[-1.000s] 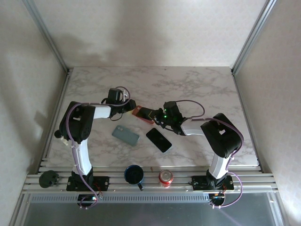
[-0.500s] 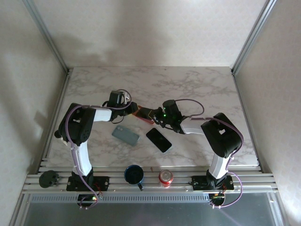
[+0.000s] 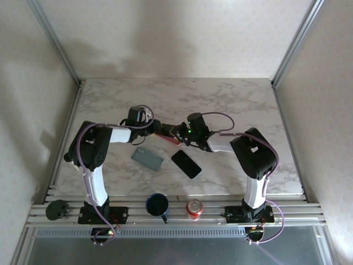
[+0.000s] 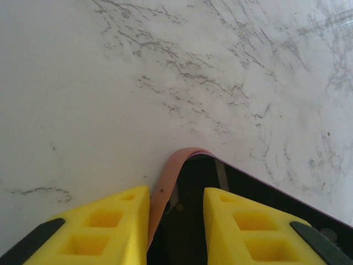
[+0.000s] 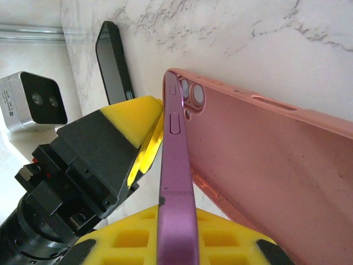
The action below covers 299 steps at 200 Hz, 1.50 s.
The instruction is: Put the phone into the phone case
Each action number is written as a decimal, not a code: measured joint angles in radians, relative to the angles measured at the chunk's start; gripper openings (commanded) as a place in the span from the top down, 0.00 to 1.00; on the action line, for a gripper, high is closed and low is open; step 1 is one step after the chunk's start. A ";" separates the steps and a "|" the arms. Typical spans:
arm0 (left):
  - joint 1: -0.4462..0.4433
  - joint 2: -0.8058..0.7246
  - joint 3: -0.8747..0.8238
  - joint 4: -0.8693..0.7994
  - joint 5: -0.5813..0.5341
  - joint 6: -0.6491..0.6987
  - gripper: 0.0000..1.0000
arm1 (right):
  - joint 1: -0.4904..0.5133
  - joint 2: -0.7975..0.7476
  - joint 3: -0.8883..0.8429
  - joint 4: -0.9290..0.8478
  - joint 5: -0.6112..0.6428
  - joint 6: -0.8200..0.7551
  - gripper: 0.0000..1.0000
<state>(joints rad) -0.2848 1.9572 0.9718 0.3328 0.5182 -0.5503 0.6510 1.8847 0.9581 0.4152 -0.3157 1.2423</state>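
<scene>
The purple phone (image 5: 175,165) stands on edge between the fingers of my right gripper (image 5: 176,212), which is shut on it. Its top corner sits inside the pink phone case (image 5: 259,149), which splays away to the right further down. My left gripper (image 4: 176,193) is part open around the case's corner: the pink wall (image 4: 165,182) and the phone's black screen (image 4: 231,204) are between its fingers. From above, both grippers meet at mid-table, left gripper (image 3: 156,128) and right gripper (image 3: 177,134), with a sliver of the case (image 3: 164,134) between them.
A black phone (image 3: 186,164) and a grey-blue case (image 3: 147,159) lie flat just in front of the grippers. A dark blue mug (image 3: 157,205) and a red can (image 3: 194,207) stand at the near edge. The marble table (image 3: 231,99) is bare at the back.
My right gripper has moved left toward the left gripper, carrying the phone against the case. Less of the pink case shows between the two grippers. The left gripper shifted slightly.
</scene>
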 measured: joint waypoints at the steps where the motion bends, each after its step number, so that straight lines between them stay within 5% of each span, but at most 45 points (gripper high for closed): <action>1: 0.000 0.000 0.000 0.000 0.000 0.000 0.70 | 0.000 0.000 0.000 0.000 0.000 0.000 1.00; 89: -0.002 -0.012 -0.014 0.008 -0.022 -0.026 0.70 | -0.012 0.014 0.021 -0.022 -0.028 -0.045 1.00; 205: -0.005 -0.056 -0.061 0.017 -0.048 -0.031 0.71 | -0.014 0.035 0.110 -0.198 -0.002 -0.103 0.77; 299: -0.035 -0.096 -0.100 0.023 -0.005 -0.049 0.71 | -0.009 0.068 0.186 -0.354 0.054 -0.144 0.41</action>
<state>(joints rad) -0.3202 1.8614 0.8715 0.3557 0.5133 -0.5991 0.6418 1.9526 1.1439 0.0616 -0.2619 1.0985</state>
